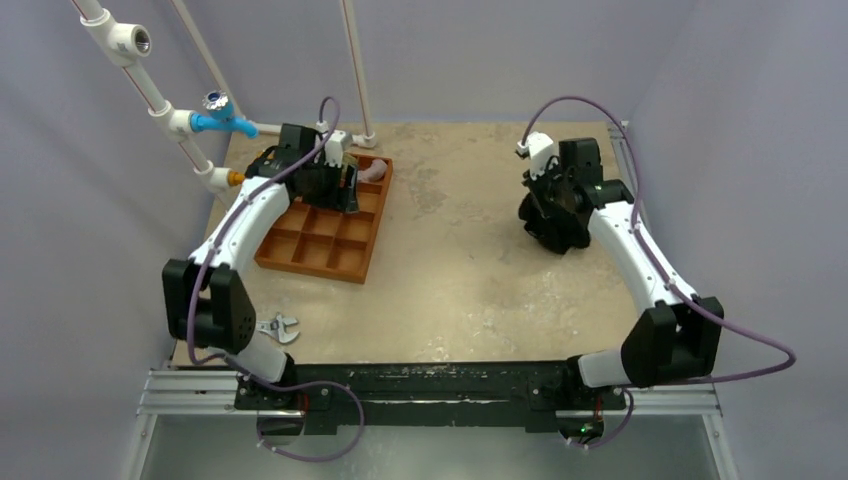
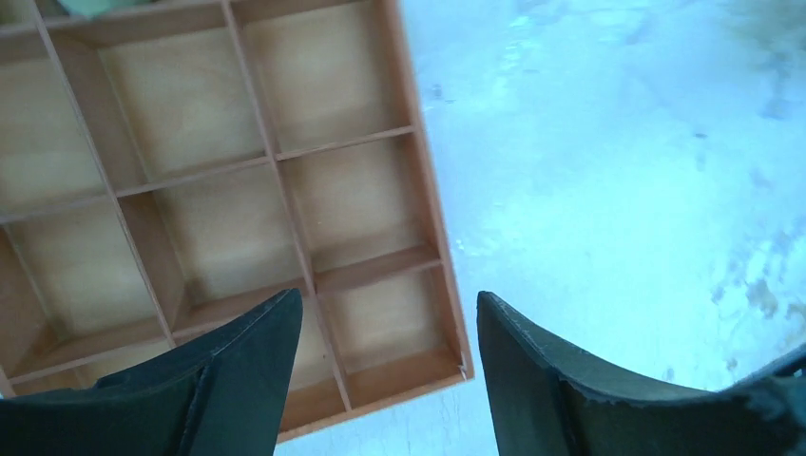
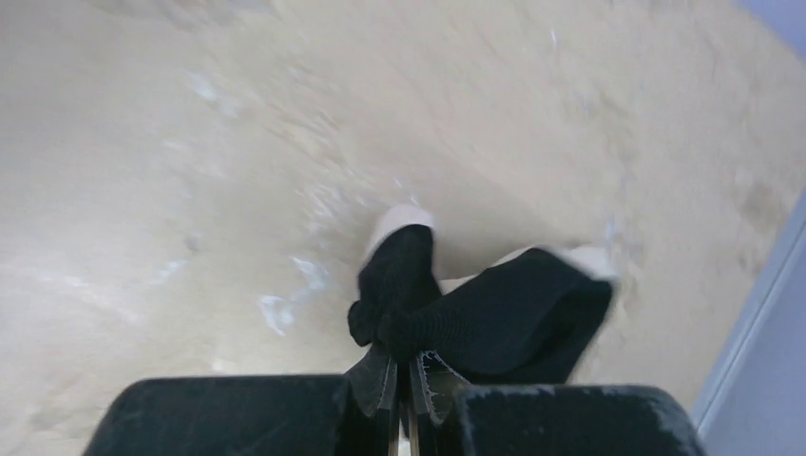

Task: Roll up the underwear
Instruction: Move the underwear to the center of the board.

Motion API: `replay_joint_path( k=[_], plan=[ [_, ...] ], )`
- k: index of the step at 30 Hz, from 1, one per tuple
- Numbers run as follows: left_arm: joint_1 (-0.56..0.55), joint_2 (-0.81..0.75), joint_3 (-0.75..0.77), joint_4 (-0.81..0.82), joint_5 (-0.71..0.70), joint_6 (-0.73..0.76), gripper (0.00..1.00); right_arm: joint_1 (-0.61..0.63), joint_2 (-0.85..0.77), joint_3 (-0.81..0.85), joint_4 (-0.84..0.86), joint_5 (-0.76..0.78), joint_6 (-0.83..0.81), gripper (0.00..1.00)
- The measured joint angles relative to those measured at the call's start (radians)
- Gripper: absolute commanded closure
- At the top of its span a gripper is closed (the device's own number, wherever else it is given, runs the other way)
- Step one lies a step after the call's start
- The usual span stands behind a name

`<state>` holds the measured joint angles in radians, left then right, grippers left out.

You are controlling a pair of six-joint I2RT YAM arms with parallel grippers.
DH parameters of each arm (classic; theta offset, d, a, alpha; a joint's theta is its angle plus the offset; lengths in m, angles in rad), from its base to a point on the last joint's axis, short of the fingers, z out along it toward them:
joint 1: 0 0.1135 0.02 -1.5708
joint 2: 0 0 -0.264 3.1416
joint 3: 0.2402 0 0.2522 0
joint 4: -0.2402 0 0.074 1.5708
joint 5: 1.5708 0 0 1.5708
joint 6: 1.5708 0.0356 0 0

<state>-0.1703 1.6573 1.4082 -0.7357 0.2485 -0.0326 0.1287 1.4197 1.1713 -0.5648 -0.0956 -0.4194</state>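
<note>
The underwear [image 3: 494,313] is a small black garment, bunched and hanging just above the tan table in the right wrist view. My right gripper [image 3: 407,366] is shut on one gathered edge of it. From above, the underwear [image 1: 548,236] is a dark lump under the right gripper [image 1: 548,212] at the table's right back. My left gripper [image 2: 385,299] is open with nothing between its fingers. It hovers over the far right part of the orange-brown compartment tray [image 2: 432,204]. In the top view the left gripper [image 1: 335,185] is above the tray's far part.
The compartment tray [image 1: 352,268] lies at the left back with a pink cloth bundle [image 1: 373,170] in a far compartment. A green cloth [image 2: 95,6] shows at its far edge. A wrench [image 1: 278,327] lies near the left arm's base. White pipes with a blue valve [image 1: 222,115] stand at the back left.
</note>
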Motion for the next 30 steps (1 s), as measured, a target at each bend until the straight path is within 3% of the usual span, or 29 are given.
replay_joint_path(
  k=[2, 4, 6, 7, 8, 13, 18, 25, 30],
  plan=[
    [0.000, -0.098, -0.043, 0.019, 0.042, 0.034, 0.32, 0.052, -0.034, 0.077, -0.050, -0.057, 0.014, 0.93],
    [-0.003, -0.197, -0.088, 0.031, 0.081, 0.078, 0.32, 0.091, -0.062, 0.127, -0.086, -0.121, 0.027, 0.66],
    [-0.012, -0.281, -0.128, 0.042, 0.110, 0.115, 0.31, 0.117, -0.081, 0.153, -0.124, -0.187, 0.036, 0.32],
    [-0.018, -0.311, -0.146, 0.048, 0.119, 0.133, 0.31, 0.127, -0.088, 0.158, -0.143, -0.219, 0.034, 0.22],
    [-0.028, -0.347, -0.169, 0.053, 0.128, 0.156, 0.31, 0.132, -0.091, 0.158, -0.158, -0.237, 0.038, 0.19],
    [-0.134, -0.448, -0.267, 0.091, 0.135, 0.251, 0.29, 0.133, -0.090, 0.113, -0.174, -0.219, 0.026, 0.18],
    [-0.253, -0.422, -0.327, 0.138, 0.137, 0.295, 0.29, 0.133, -0.059, 0.020, -0.166, -0.219, -0.022, 0.20],
    [-0.293, -0.248, -0.318, 0.227, 0.138, 0.265, 0.29, 0.146, 0.014, -0.135, -0.127, -0.263, -0.089, 0.22],
    [-0.312, -0.021, -0.170, 0.226, 0.137, 0.161, 0.32, 0.148, 0.034, -0.142, -0.068, -0.309, -0.098, 0.23]
  ],
)
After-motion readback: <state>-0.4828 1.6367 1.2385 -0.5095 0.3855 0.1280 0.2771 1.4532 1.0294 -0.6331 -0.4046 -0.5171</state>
